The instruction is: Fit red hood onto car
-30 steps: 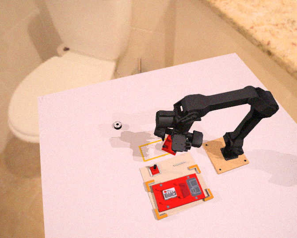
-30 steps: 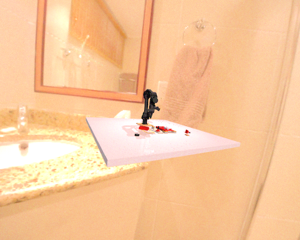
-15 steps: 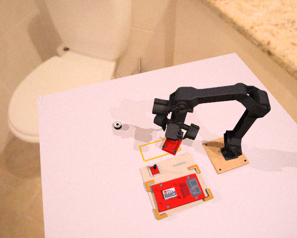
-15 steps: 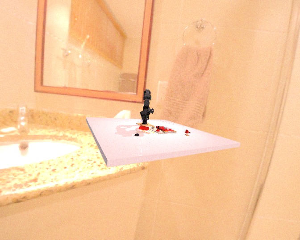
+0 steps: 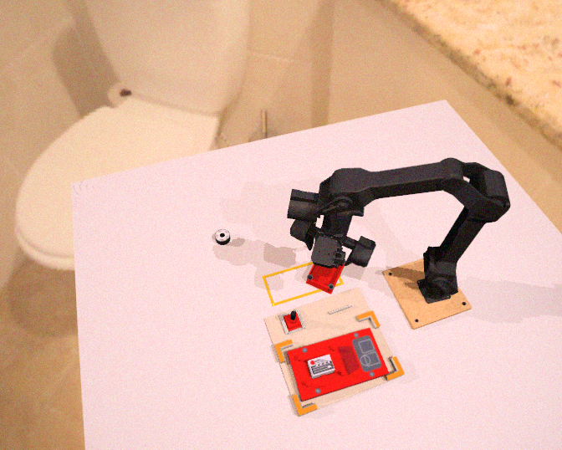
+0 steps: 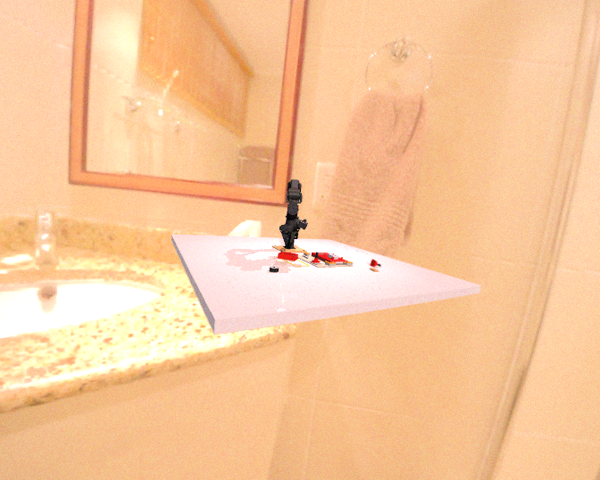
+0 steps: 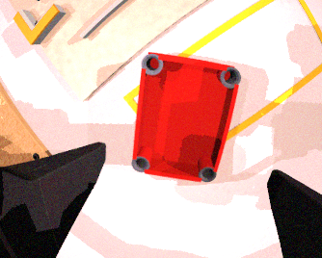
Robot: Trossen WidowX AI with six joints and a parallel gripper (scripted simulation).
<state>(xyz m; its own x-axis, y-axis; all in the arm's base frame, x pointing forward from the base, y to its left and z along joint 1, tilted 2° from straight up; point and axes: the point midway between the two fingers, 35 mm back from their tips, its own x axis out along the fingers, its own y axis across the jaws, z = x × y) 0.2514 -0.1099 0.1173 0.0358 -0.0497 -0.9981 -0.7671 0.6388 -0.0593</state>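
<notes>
The red hood (image 5: 322, 278) (image 7: 181, 118) (image 6: 287, 255) lies flat on the table, roof up, with a grey hole in each corner, half across a yellow outline (image 5: 269, 291) (image 7: 253, 13). My gripper (image 5: 329, 262) (image 7: 191, 167) is open and empty. It points straight down just above the hood, and in the wrist view one dark finger stands on each side of it without touching it. The red chassis (image 5: 337, 370) (image 6: 328, 258) sits in the jig (image 5: 328, 313) (image 7: 120, 35) nearer the front, with the grey engine block (image 5: 320, 366) on its deck.
Orange corner brackets (image 5: 369, 318) (image 7: 37, 18) frame the chassis. A small red stand with a black knob (image 5: 292, 320) stands on the jig's far left corner. A small wheel (image 5: 222, 235) (image 6: 273, 269) lies to the left. The arm's base plate (image 5: 407, 285) is on the right.
</notes>
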